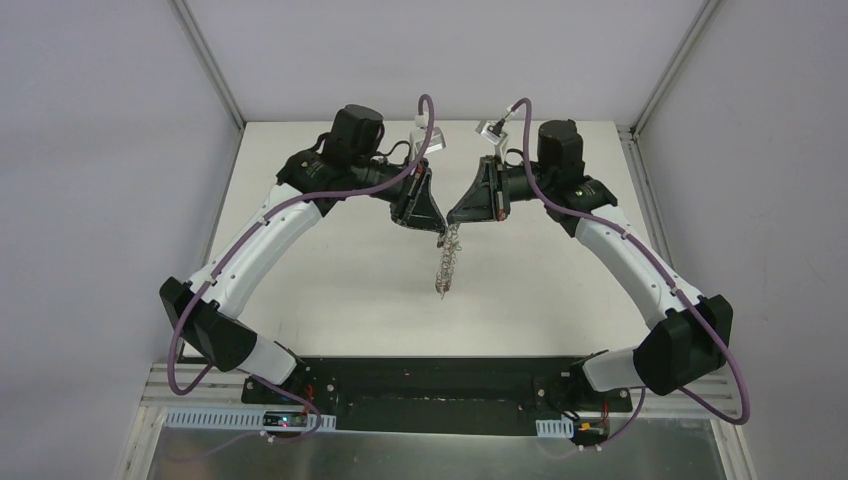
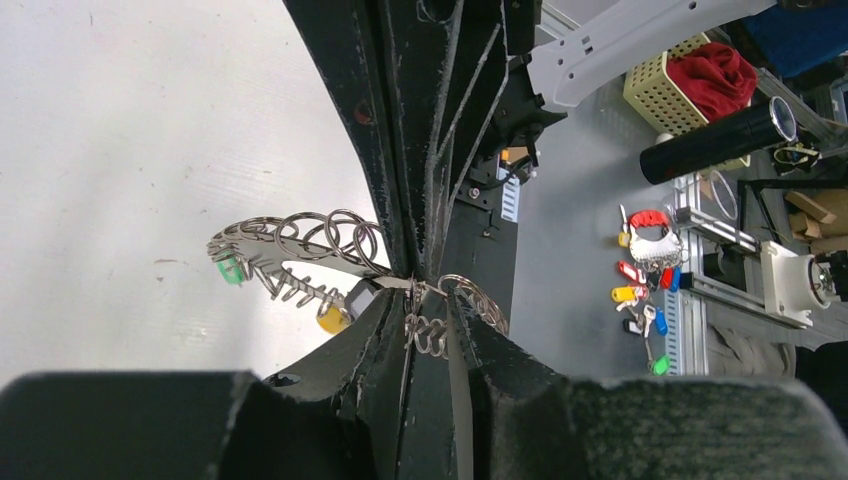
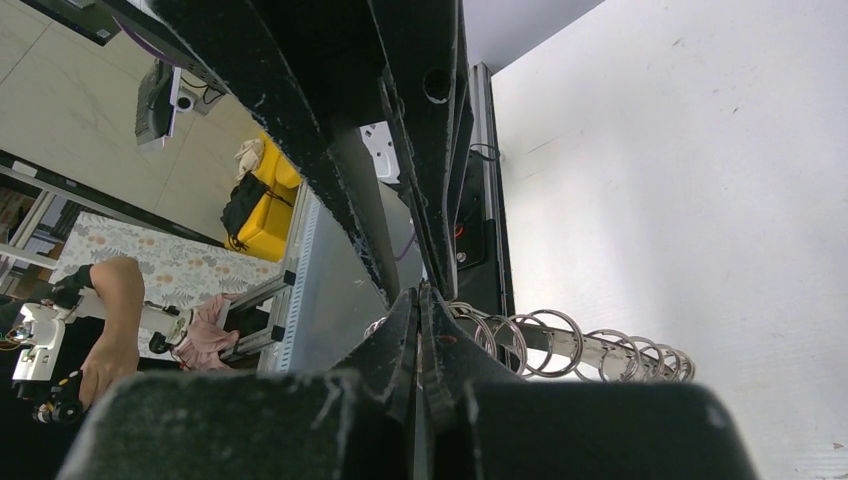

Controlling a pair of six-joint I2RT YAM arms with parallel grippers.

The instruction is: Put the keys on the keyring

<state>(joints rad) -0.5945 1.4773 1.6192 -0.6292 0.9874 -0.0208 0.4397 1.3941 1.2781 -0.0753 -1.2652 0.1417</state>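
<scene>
Keyring (image 1: pixel 444 262) is a stiff flat metal loop, its wire rings springy and slippery; best pinched on the main loop, not a fringe ring; it hangs over the table (image 1: pixel 330 270) from the two meeting tips. Right gripper (image 3: pixel 418 300) is closed, seemingly pinching its top end; left gripper (image 2: pixel 425 305) stands narrow, fringe rings in its gap, gripped or not I cannot tell. Green key (image 2: pixel 230 270) and yellow key (image 2: pixel 332 319) sit among the rings, off to one side of the left tips.

Keyring (image 1: pixel 445 262): grey metal loop fringed with small wire rings, held stiff and seen nearly edge-on above the counter (image 1: pixel 330 260). Green key (image 2: pixel 232 270) at its loose end, yellow key (image 2: pixel 332 320) along one side, only their heads visible.
</scene>
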